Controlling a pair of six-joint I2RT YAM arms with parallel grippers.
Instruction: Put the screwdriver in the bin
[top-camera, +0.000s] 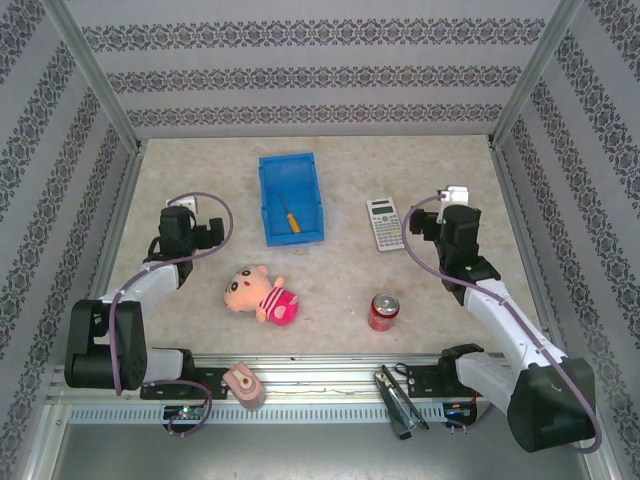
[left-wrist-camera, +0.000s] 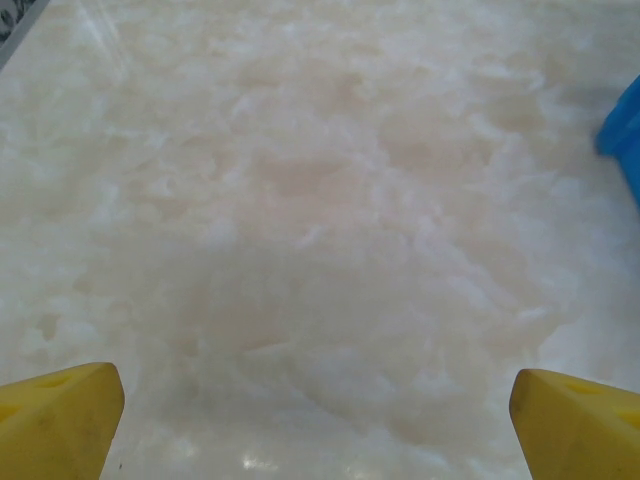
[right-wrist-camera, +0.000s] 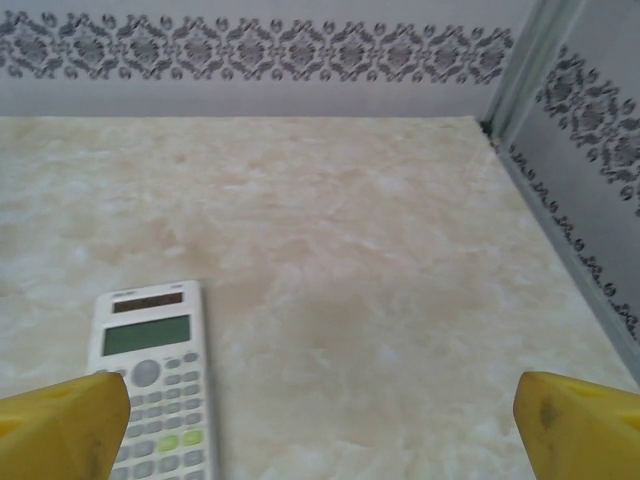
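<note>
The screwdriver (top-camera: 291, 219), with an orange-yellow handle and a thin dark shaft, lies slantwise inside the blue bin (top-camera: 272, 190) at the middle back of the table. My left gripper (top-camera: 186, 212) hovers left of the bin, apart from it. In the left wrist view this gripper (left-wrist-camera: 320, 425) is open over bare table, its yellow fingertips (left-wrist-camera: 60, 415) wide apart, and a corner of the bin (left-wrist-camera: 625, 130) shows at the right edge. My right gripper (top-camera: 455, 202) stands right of the bin; it (right-wrist-camera: 320, 425) is open, holding nothing.
A grey calculator (top-camera: 384, 223) (right-wrist-camera: 152, 385) lies just left of the right gripper. A pink plush doll (top-camera: 260, 293) and a red soda can (top-camera: 383, 311) sit nearer the front. Patterned walls enclose the table on three sides.
</note>
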